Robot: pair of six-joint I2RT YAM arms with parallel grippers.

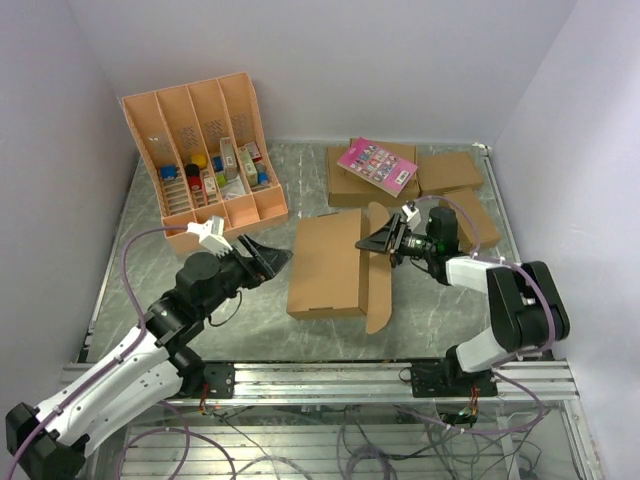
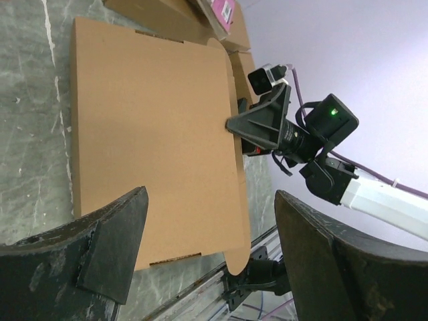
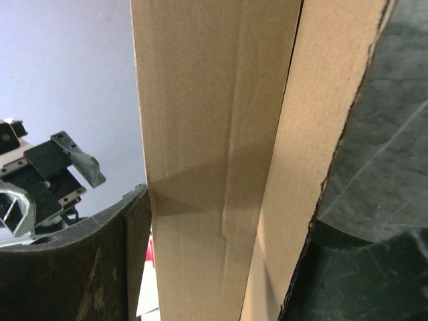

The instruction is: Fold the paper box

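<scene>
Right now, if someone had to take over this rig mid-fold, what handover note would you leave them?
Left gripper: open and empty, hovering just left of the paper box, not touching it.
Right gripper: closed on the box's right flap, which sticks out to the side.
Box: in the middle of the table, main panel lying flat.
Done: right flap gripped.
Left: the other sides look flat and need raising and tucking. The open gripper looks well placed for the left edge.
</scene>
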